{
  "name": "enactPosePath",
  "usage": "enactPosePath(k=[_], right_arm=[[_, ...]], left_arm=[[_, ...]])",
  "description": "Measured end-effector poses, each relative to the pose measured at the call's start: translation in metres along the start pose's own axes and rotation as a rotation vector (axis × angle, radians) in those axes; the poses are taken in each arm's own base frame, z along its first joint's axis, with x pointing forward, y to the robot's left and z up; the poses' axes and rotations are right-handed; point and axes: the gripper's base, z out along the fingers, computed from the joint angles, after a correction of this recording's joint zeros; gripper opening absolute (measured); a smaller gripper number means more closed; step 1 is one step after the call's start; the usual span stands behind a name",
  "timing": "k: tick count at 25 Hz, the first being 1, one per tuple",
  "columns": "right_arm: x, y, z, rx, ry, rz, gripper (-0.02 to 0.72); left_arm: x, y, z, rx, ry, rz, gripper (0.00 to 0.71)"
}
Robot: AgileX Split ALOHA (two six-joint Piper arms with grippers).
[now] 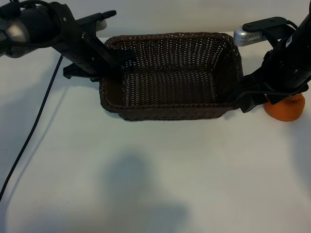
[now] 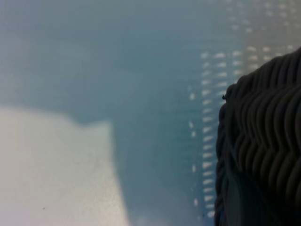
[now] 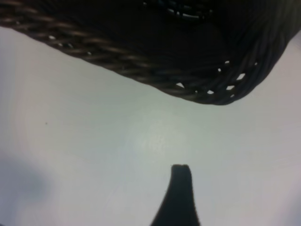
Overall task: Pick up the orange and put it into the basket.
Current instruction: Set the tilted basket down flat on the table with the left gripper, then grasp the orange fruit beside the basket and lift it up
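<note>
The dark-brown wicker basket [image 1: 175, 73] stands at the back middle of the white table, with nothing inside it. My left gripper [image 1: 120, 63] straddles its left rim, one finger inside and one outside, shut on the wall. The left wrist view shows the weave [image 2: 263, 141] close up on the right and tabletop beside it. The orange [image 1: 287, 109] sits on the table just right of the basket, half hidden under my right arm. My right gripper [image 1: 249, 101] hangs between the orange and the basket's right front corner, open and holding nothing. In the right wrist view one fingertip [image 3: 181, 179] shows over bare table below the basket's corner [image 3: 207, 89]; the orange is out of that view.
A silver-grey camera is mounted on my right arm, near the basket's right corner. A black cable [image 1: 29, 131] runs down the table's left side. White tabletop [image 1: 160, 184] stretches in front of the basket.
</note>
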Motion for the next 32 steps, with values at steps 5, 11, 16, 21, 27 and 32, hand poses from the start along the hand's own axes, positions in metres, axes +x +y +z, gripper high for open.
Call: enactPosePath(k=[5, 11, 16, 21, 27, 32], right_arm=[[0.0, 0.0, 0.0, 0.0, 0.0, 0.0, 0.595], [0.0, 0.0, 0.0, 0.0, 0.0, 0.0, 0.595], [0.0, 0.0, 0.0, 0.0, 0.0, 0.0, 0.595], [0.0, 0.0, 0.0, 0.0, 0.0, 0.0, 0.595], [0.0, 0.0, 0.0, 0.0, 0.0, 0.0, 0.595], [0.0, 0.0, 0.0, 0.0, 0.0, 0.001, 0.595]], left_arm=[[0.003, 0.003, 0.012, -0.006, 0.035, -0.013, 0.15], [0.003, 0.002, 0.013, 0.005, 0.041, -0.007, 0.15], [0.004, 0.002, 0.013, 0.006, 0.046, -0.002, 0.15], [0.005, 0.002, 0.013, 0.009, 0.064, -0.001, 0.248], [0.005, 0.001, 0.01, 0.015, 0.07, -0.004, 0.58], [0.005, -0.004, -0.013, 0.017, 0.045, 0.023, 0.696]])
